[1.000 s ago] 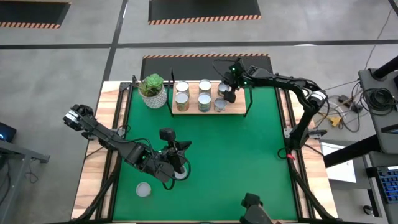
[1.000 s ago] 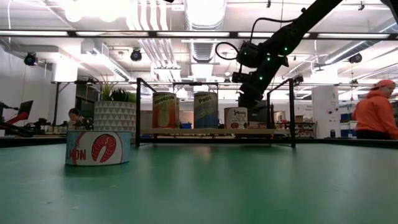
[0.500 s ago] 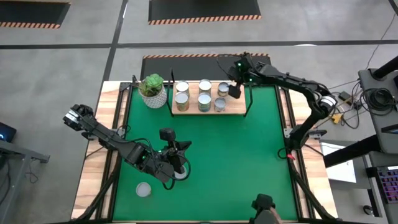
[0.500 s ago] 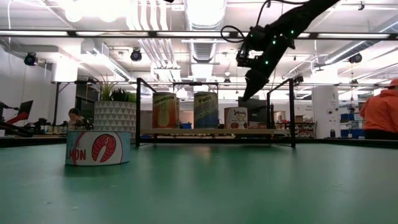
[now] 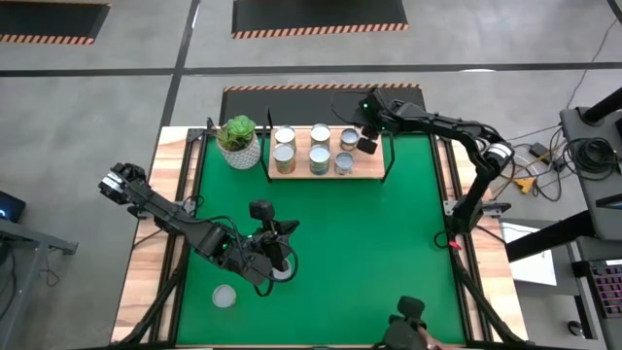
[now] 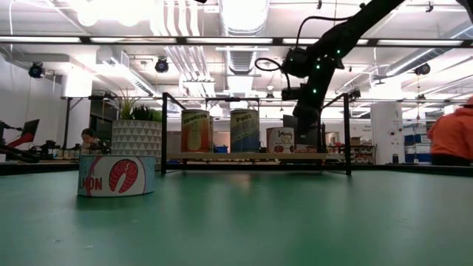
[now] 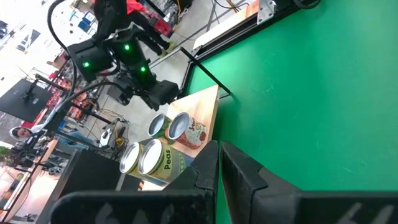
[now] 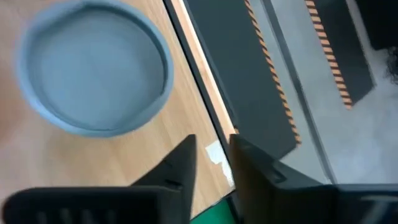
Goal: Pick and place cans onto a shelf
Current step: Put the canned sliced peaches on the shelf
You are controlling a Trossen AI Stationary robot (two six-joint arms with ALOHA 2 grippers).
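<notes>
Green mat (image 5: 369,233) covers the desk; light wood border (image 5: 146,243) shows along its sides. White patterned pot with a green plant (image 5: 239,142) stands at the far edge of the mat, left of centre. Hazard-striped dark floor mats (image 5: 319,17) lie beyond. Person in orange (image 6: 451,134) at right of the room behind.

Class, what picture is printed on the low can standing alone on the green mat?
A red salmon, clearest in the low view.

Six cans (image 5: 319,149) stand on the shelf (image 5: 372,170) beside a potted plant (image 5: 239,142), the right hand (image 5: 365,144) above its end.
</notes>
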